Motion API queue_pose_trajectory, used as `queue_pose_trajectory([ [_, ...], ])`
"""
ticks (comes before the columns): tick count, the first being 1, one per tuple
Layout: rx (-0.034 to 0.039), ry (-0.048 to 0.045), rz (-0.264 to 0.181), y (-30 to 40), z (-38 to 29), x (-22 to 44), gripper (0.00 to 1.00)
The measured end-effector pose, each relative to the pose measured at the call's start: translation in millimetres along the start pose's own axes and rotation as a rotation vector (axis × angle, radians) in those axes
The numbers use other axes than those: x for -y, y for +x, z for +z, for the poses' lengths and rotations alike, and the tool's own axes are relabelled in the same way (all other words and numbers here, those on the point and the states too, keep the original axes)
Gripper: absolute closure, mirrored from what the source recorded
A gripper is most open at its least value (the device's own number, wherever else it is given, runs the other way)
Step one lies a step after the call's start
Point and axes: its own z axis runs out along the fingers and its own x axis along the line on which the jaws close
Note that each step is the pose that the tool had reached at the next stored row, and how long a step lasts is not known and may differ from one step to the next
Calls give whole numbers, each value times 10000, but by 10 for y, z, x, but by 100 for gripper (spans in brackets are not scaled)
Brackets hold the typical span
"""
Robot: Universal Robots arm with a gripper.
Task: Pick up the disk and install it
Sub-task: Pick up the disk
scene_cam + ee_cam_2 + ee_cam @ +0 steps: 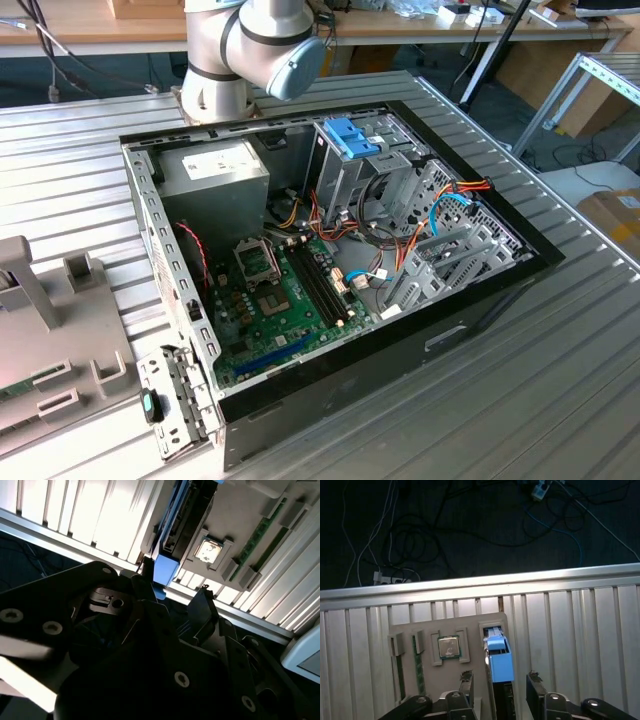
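The disk (pixel 499 664), dark with a bright blue carrier and end tab, stands on edge in a slot of a grey holder tray (pixel 470 622). In both wrist views my gripper (pixel 500 681) is open, one dark finger (pixel 466 679) on each side of the blue tab, with a gap between each finger and the carrier. The second wrist view shows the disk (pixel 166 570) edge-on just beyond my gripper (pixel 175 587). The open computer case (pixel 330 250) lies on the ribbed metal table, with its blue-topped drive cage (pixel 350 140) at the back.
The grey holder tray also carries a processor chip (pixel 449 646) and a memory stick (pixel 419 666). In the exterior view that tray (pixel 60 350) sits at the left of the case. Loose cables lie on the dark floor (pixel 470 530) past the table edge. The arm's base (pixel 250 45) stands behind the case.
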Motion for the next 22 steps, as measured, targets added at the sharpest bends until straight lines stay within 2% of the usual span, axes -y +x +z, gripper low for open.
queue_pose_trajectory([
  [4,2,0,-1,-2,76,2,46],
  [6,2,-1,-1,-4,137,2,46],
  [10,0,3,-144,-5,166,4,46],
  [12,59,5,-313,-5,174,1,46],
  [14,72,8,-348,-4,184,-9,46],
  [16,83,6,-373,-1,236,-23,46],
  [19,167,1,-402,0,265,-24,46],
  [22,212,0,-449,6,345,-22,46],
])
